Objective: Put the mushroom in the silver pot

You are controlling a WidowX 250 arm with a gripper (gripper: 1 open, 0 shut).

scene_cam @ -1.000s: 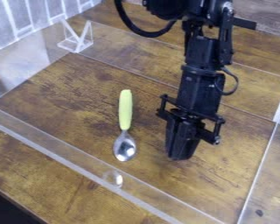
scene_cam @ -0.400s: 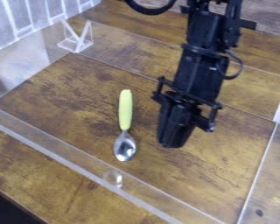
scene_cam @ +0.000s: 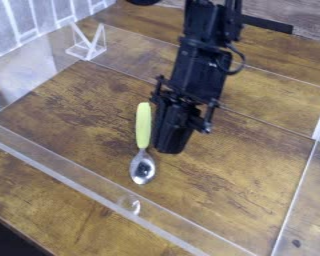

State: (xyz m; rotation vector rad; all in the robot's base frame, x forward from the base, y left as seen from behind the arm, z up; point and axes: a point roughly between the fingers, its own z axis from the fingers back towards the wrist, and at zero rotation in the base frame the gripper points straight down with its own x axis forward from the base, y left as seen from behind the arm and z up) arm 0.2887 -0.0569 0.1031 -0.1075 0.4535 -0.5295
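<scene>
My black gripper point(scene_cam: 171, 146) points steeply down over the middle of the wooden table point(scene_cam: 256, 195), its tip just above the boards. Its dark fingers stand close together, and the view does not show whether anything is between them. No mushroom shows in this view, and the silver pot is out of view. A spoon point(scene_cam: 143, 150) with a yellow-green handle and a metal bowl lies on the wood right beside the gripper, on the left in this view.
A low clear acrylic wall point(scene_cam: 69, 172) runs along the front and the right side of the table. A small clear stand point(scene_cam: 85, 42) sits at the back left. A pale slatted surface fills the top left corner.
The arm has swung left and risen a little. The gripper's tip now hangs next to the spoon's handle instead of well to its right.
</scene>
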